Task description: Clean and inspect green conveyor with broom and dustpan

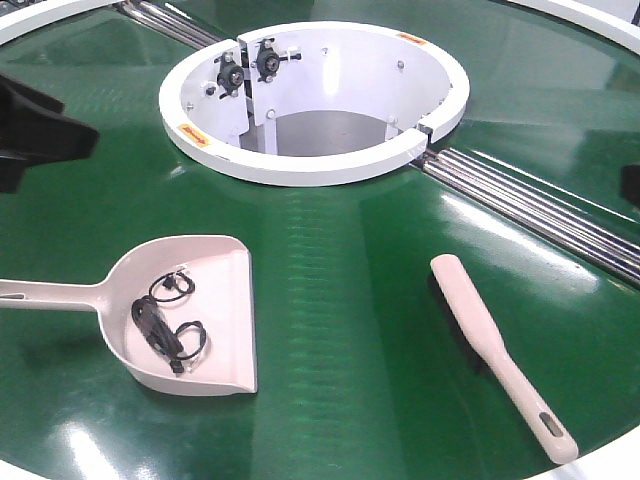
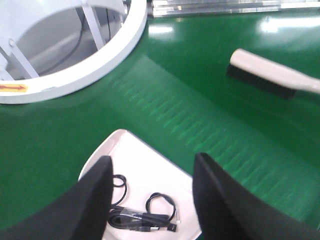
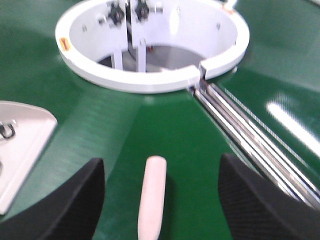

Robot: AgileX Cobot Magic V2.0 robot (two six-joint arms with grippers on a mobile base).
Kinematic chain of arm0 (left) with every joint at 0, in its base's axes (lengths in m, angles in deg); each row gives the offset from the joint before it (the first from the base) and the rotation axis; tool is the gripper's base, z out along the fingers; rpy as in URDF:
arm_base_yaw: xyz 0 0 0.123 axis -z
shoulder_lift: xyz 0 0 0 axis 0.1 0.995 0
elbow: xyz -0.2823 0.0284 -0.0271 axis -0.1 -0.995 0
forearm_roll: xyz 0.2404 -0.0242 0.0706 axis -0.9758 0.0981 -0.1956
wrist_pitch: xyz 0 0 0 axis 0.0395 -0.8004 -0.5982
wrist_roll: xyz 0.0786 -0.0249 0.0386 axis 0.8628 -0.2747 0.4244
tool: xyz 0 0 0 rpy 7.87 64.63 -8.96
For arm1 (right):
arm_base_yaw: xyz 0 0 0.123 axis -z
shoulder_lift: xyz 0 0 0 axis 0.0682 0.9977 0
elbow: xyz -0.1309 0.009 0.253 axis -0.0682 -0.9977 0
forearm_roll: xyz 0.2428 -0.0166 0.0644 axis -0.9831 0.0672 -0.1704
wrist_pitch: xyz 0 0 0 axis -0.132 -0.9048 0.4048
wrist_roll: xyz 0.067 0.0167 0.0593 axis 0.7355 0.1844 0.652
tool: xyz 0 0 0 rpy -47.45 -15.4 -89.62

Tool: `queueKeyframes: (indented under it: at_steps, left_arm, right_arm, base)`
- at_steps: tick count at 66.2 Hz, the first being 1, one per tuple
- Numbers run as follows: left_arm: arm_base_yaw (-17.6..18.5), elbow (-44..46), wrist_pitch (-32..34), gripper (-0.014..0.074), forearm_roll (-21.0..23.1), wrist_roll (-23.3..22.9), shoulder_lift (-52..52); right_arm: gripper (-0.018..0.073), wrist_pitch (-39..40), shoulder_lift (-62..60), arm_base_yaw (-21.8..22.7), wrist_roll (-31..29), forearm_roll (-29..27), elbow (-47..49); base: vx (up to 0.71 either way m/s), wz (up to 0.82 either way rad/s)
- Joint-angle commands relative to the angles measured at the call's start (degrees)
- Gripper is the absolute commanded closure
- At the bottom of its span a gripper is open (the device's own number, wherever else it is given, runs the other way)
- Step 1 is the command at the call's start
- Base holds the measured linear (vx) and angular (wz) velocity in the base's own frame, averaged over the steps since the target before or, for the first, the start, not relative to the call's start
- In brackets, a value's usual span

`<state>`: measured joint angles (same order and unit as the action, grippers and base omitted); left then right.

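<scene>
Risk: both pincers, left [image 2: 150,200] and right [image 3: 161,200], gape wide and empty; jostling the dustpan [image 1: 205,315] beside the broom [image 1: 500,350] could spill its black cable [image 1: 165,320].

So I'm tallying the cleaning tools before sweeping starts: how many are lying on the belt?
2. The dustpan lies front left on the green conveyor, a black cable inside it; the broom lies front right. None seems hidden.

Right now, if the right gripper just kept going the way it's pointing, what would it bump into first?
Most likely the green conveyor beyond the broom, near the white ring. Depth is unclear, so how soon it would touch is uncertain.
</scene>
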<state>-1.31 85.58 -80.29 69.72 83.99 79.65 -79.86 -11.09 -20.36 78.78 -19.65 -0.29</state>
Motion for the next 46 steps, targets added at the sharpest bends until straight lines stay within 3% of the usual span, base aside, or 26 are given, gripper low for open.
queueKeyframes:
  at_steps: [1,12,28,46]
  left_arm:
    - [0.3,-1.6,5.5,0.0322,2.4,-1.7,-6.5]
    - [0.3,-13.8,17.7,0.0388,2.3,-2.9,-18.1]
    - [0.3,-37.7,37.2,0.0401,2.9,-4.3,-37.0]
    - [0.3,-57.4,44.6,0.0401,3.7,-4.4,-53.2]
  right_arm:
    - [0.0082,5.1,-3.0,0.3,-1.7,-0.7,1.5]
    - [0.0082,8.5,-9.0,0.3,-2.8,-0.7,-2.5]
    - [0.0086,21.9,-25.0,0.3,-3.4,-1.4,-24.6]
    - [0.0086,25.1,-40.9,0.3,-3.6,-2.0,-39.6]
  base:
    - [0.00,0.00]
    - [0.00,0.00]
    - [0.00,0.00]
    - [0.00,0.00]
